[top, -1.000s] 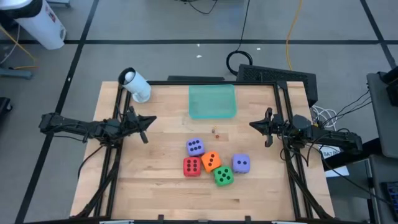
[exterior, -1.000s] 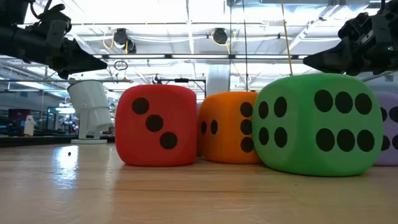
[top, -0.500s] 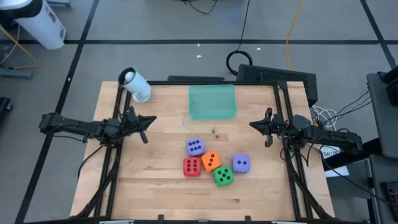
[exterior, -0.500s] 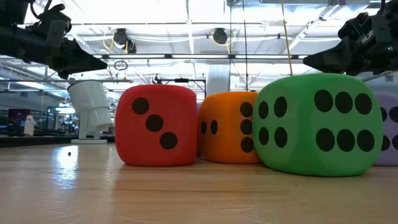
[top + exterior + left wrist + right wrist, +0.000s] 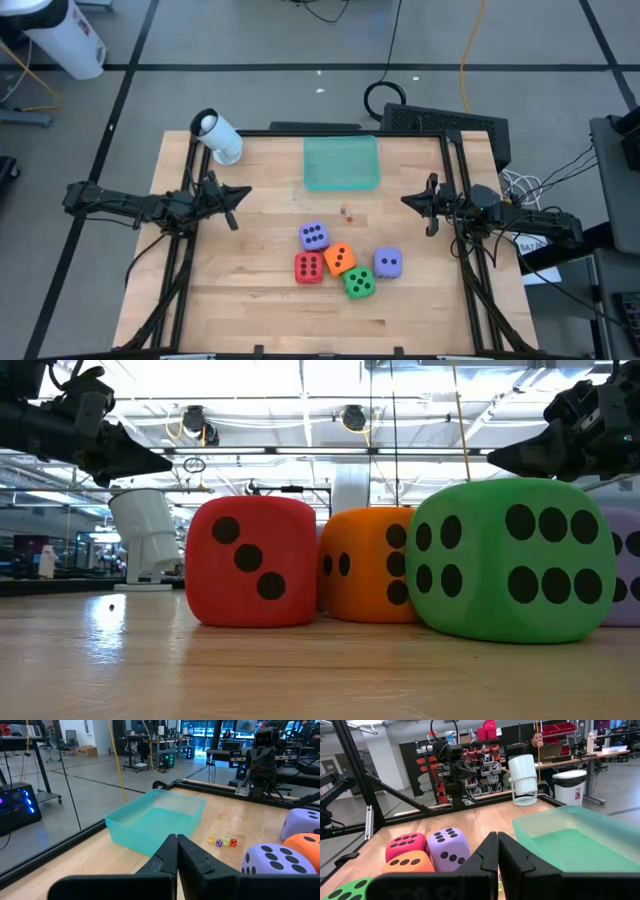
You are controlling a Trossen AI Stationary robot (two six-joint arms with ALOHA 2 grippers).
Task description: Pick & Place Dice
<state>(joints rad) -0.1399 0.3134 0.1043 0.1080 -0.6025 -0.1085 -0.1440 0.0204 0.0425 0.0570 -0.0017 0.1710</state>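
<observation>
Five soft dice sit bunched on the table's near middle: a purple die [image 5: 313, 236], an orange die [image 5: 339, 259], a red die [image 5: 308, 268], a green die [image 5: 359, 283] and a second purple die [image 5: 388, 263]. In the low view the red die [image 5: 250, 560], orange die [image 5: 370, 565] and green die [image 5: 510, 558] rest on their bottom faces. My left gripper [image 5: 240, 195] hovers shut at the table's left side, above the wood. My right gripper [image 5: 408, 201] hovers shut at the right side. Both stand well apart from the dice.
A translucent green tray [image 5: 341, 162] lies at the far middle of the table. A white cylinder [image 5: 217, 136] lies at the far left corner. Four tiny dice [image 5: 222, 841] sit between tray and big dice. Bare wood spreads along the near edge.
</observation>
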